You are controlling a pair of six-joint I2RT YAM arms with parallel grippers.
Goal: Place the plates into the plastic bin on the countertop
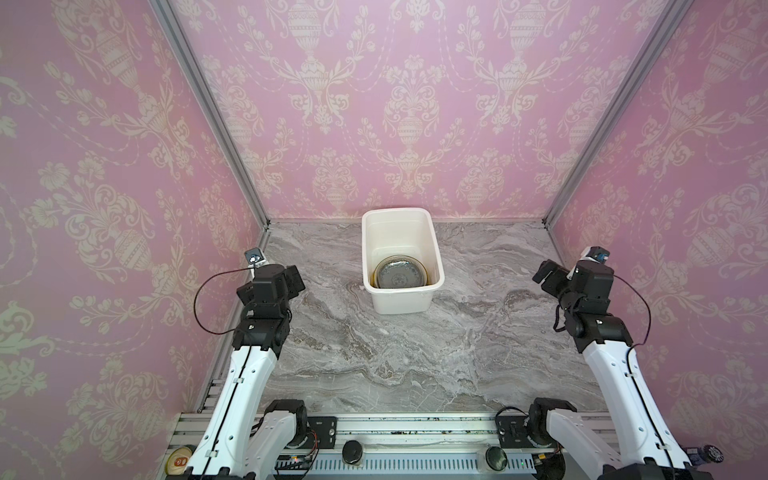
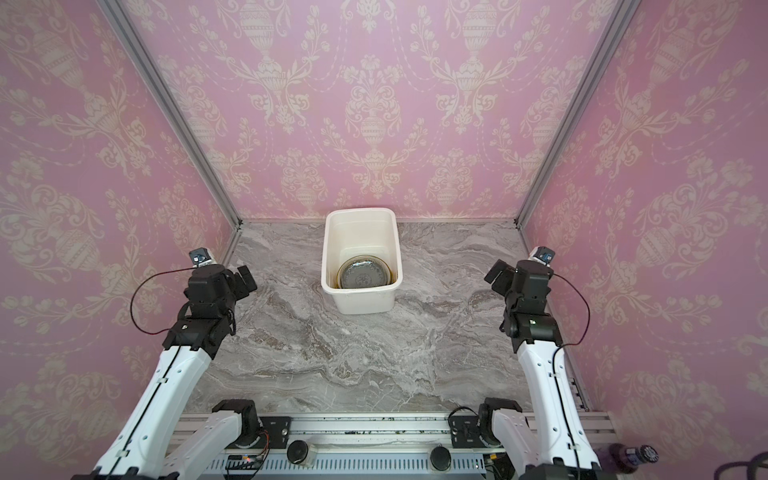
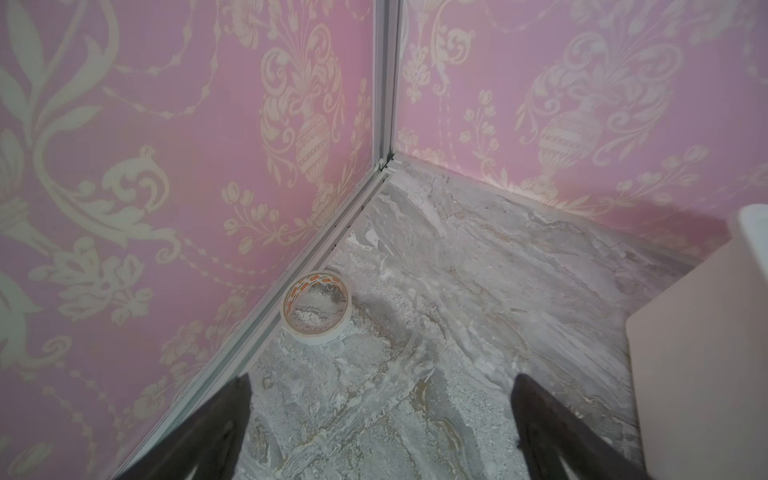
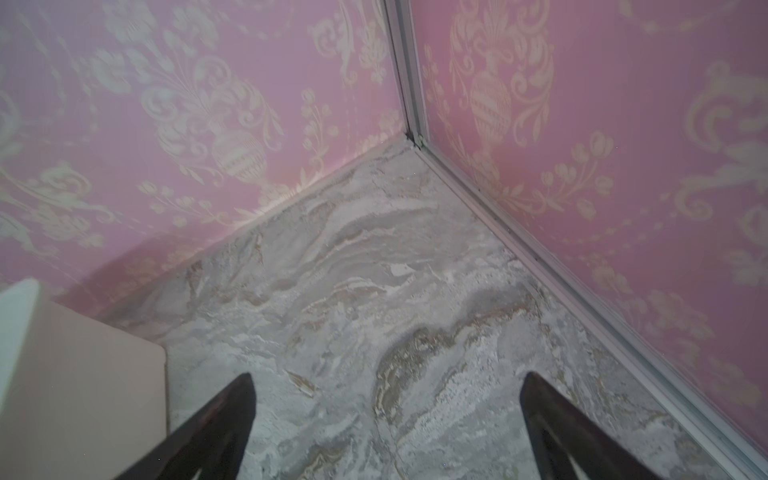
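- left claw hung empty above the counter near the left wall, jaws wide apart.
- right claw gaped empty near the right wall.
- plates lay inside the plastic bin, at its near end.
- bin stood mid-counter, toward the back wall.
- roll of tape lay beside the left wall.

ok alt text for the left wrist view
The left gripper, jaws open and empty, hovers over the grey marble-patterned countertop by the pink patterned wall. A white roll of tape lies at its foot; the white plastic bin stands close by.
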